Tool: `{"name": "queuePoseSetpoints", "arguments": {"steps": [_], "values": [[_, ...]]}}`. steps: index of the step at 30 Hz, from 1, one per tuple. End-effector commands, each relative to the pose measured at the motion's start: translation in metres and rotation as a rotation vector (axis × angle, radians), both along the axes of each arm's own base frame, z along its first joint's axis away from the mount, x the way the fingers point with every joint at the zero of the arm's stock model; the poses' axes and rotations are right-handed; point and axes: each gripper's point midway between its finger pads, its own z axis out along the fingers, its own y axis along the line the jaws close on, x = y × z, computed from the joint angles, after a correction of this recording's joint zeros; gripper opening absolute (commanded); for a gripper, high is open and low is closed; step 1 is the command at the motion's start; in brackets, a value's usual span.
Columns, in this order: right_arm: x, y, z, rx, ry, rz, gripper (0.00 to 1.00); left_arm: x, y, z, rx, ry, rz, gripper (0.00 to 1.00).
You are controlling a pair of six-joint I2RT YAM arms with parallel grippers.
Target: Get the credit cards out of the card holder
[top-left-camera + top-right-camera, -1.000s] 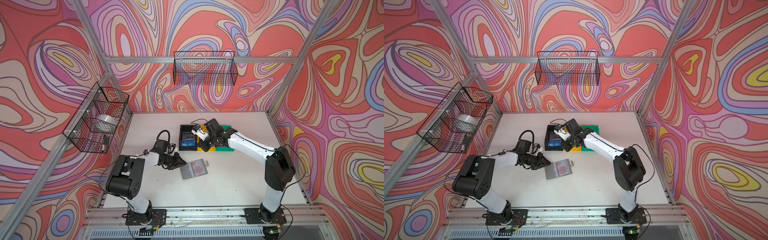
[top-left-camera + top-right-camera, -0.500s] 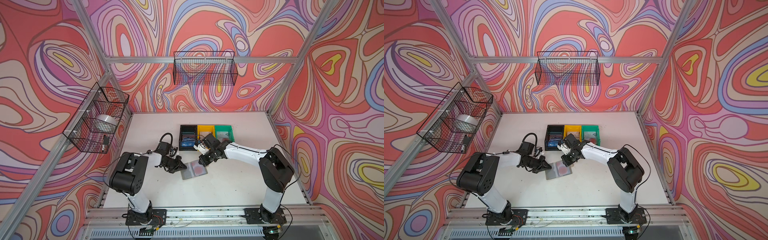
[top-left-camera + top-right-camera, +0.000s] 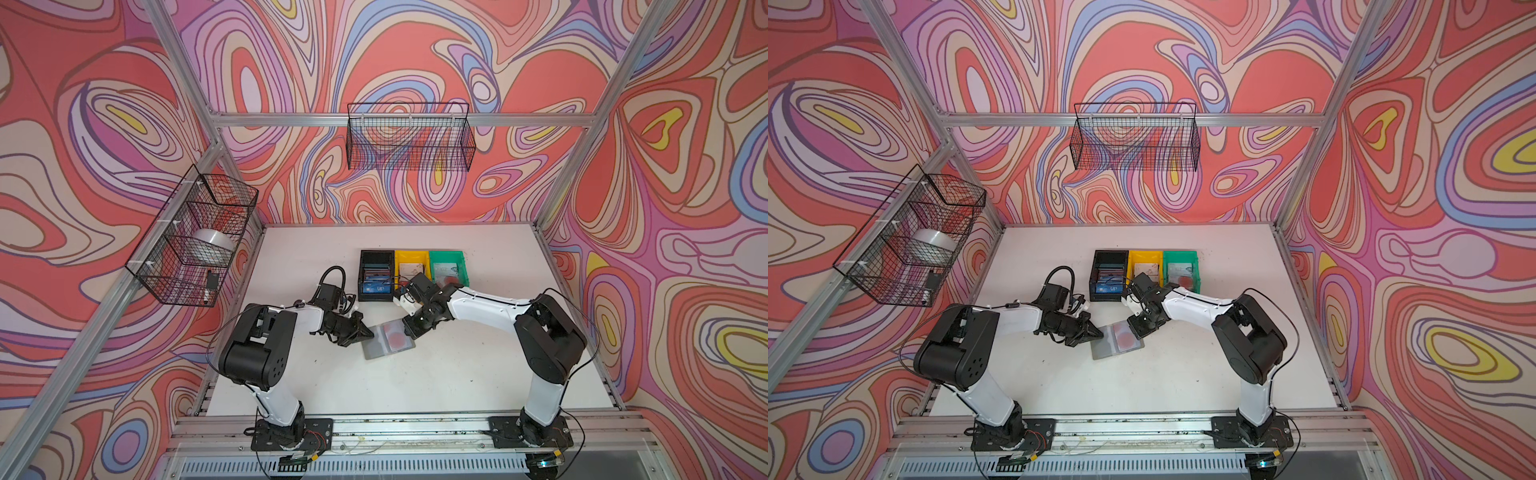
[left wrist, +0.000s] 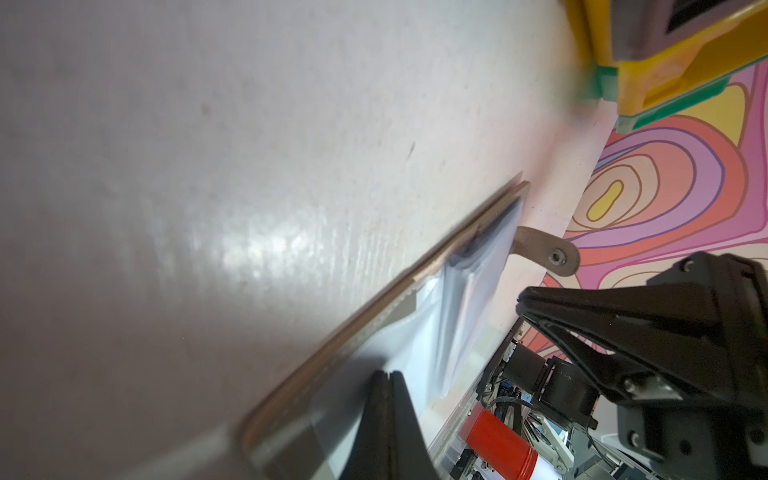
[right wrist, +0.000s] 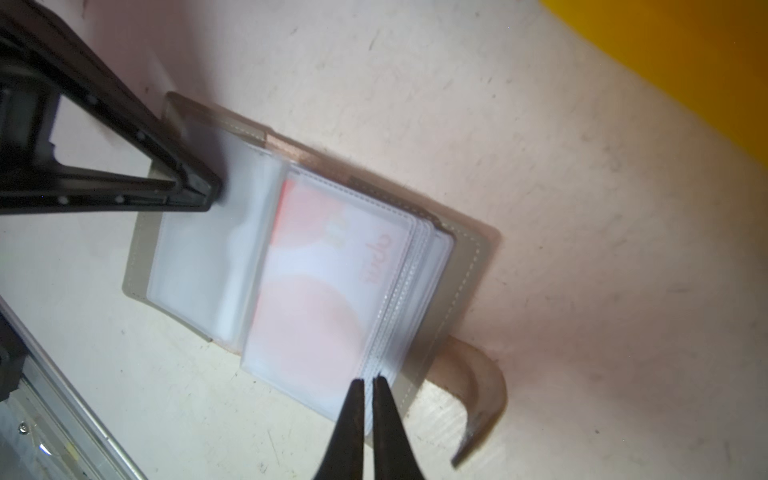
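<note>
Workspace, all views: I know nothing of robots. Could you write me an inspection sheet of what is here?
Surface: white tabletop, lightly speckled.
Job's things: flat grey bifold card holder lies open; pale card with red circles in its uppermost clear sleeve.
Clutter: black plastic bin, yellow plastic bin, green plastic bin in a row, cards inside.
Grippers: left gripper shut, pressing the holder's flap; right gripper nearly closed at the sleeves' edge.
Cables: black cable loop above the left wrist.
Surroundings: swirl-patterned walls; back black wire basket; side black wire basket holding a silvery roll.
</note>
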Motion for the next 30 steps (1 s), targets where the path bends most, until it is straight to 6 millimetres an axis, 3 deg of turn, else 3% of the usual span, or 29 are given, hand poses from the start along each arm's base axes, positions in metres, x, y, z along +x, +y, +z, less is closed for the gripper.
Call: {"name": "queuePoseSetpoints", "arguments": {"steps": [1, 17, 25, 30], "values": [[0.002, 0.000, -0.013, -0.024, 0.023, -0.012, 0.10, -0.008, 0.006, -0.016, 0.048, 0.038, -0.006, 0.00], [0.004, 0.016, -0.026, 0.004, 0.082, -0.013, 0.10, -0.008, 0.004, -0.020, 0.041, 0.047, -0.008, 0.00], [0.004, 0.026, -0.020, 0.018, 0.082, 0.004, 0.10, -0.009, 0.005, -0.020, 0.044, 0.048, -0.011, 0.00], [0.002, 0.023, -0.021, 0.008, 0.084, 0.002, 0.10, -0.006, 0.009, -0.003, 0.073, 0.014, -0.003, 0.00]]}}
